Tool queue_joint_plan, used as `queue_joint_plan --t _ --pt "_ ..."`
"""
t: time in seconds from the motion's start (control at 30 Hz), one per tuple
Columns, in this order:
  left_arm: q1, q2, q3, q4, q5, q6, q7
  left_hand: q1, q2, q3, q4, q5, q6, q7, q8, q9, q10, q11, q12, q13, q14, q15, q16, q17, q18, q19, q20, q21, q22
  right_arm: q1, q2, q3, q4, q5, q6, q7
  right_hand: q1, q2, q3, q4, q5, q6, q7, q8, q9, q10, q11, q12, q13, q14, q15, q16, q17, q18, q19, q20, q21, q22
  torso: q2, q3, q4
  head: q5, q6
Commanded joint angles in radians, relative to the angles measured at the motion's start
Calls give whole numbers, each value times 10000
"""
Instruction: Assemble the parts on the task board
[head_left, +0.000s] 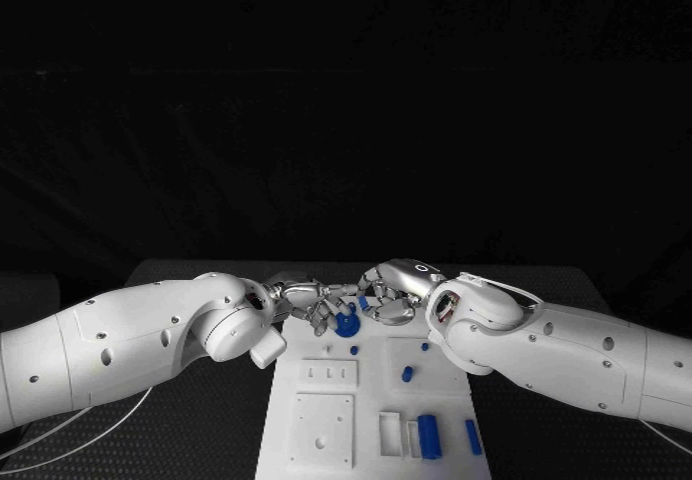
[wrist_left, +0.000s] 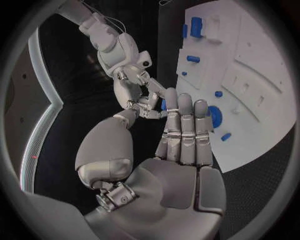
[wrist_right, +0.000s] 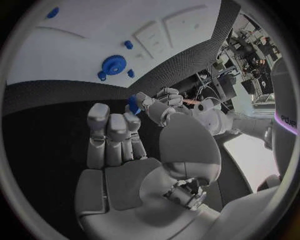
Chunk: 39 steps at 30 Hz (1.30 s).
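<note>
Blue part (wrist_right: 133, 103) pinched at fingertips where left hand (head_left: 307, 297) and right hand (head_left: 392, 292) meet above board (head_left: 325, 420); right hand holds it. Handover step. Next: seat near gear (head_left: 348, 322).

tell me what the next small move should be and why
Probably lower the small blue part toward the board, near the gear. The part sits off the board, between the thumb and fingers of the right hand, which meets the left hand at the board's far end. The right hand grips it.
</note>
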Motion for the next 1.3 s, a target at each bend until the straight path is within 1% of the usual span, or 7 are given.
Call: queue_joint_plan --t 0.03,0.37,0.47,0.7,0.8,1.03,1.3 --pt "30 53 2 0 -342 171 -385 251 59 -72 108 -28 -106 -3 -62 14 -137 -5 73 86 -114 1 44 -36 67 -107 -304 84 197 0 39 4 102 -243 140 -114 -52 -78 75 12 -49 1619 -104 33 7 -129 -181 47 -11 2 -69 -15 10 547 103 -1 39 134 16 -5 0 29 2" --pt "30 93 2 0 -341 88 -342 933 300 -607 310 -29 -204 46 -132 4 -357 39 134 299 -218 45 88 -180 69 -260 -259 163 163 -2 72 4 298 -212 180 -96 -55 -78 98 13 -46 1621 -103 33 9 -124 -180 46 -11 5 -68 -17 10 547 108 1 39 133 19 1 -23 43 -21" --pt "30 99 2 -10 -341 60 -344 1090 398 -781 410 -33 -199 45 -137 2 -380 40 149 348 -226 45 114 -216 75 -275 -258 186 154 -2 74 3 368 -205 176 -96 -56 -79 102 13 -46 1621 -102 32 10 -123 -179 45 -11 6 -68 -17 10 547 109 2 39 132 19 -8 -25 37 -33" --pt "30 125 2 -34 -341 53 -360 1471 570 -1168 633 -33 -184 51 -151 -6 -427 34 161 431 -256 48 162 -297 83 -311 -254 220 135 -3 85 3 397 -197 176 -98 -60 -80 113 13 -45 1620 -101 30 10 -122 -178 44 -11 7 -68 -19 10 547 111 3 39 131 11 -12 4 21 -66" --pt "30 136 2 -35 -341 46 -360 1713 700 -1431 801 -33 -168 51 -157 -14 -446 31 164 477 -273 51 196 -350 84 -331 -250 235 120 -3 108 3 397 -178 184 -100 -61 -82 117 13 -45 1619 -100 30 10 -121 -178 44 -11 7 -68 -19 10 547 112 3 38 131 7 -20 -5 30 -72" --pt "29 165 2 -31 -285 56 -331 2055 968 -1795 845 -31 -143 47 -166 -27 -475 35 154 528 -301 57 236 -428 84 -359 -243 248 99 -4 231 3 380 -148 226 -92 -63 -82 127 13 -44 1619 -100 29 11 -120 -177 43 -11 8 -67 -21 9 547 113 3 37 130 11 -20 -18 37 -81" --pt "29 191 3 -21 -159 -18 -265 2434 1261 -2124 839 -29 -72 31 -154 -38 -490 22 139 570 -326 60 277 -510 84 -384 -241 258 78 -5 352 -2 334 -77 288 -78 -67 -82 136 14 -44 1617 -98 27 11 -119 -176 41 -11 8 -67 -22 9 547 115 4 36 129 4 -23 -5 18 -98"
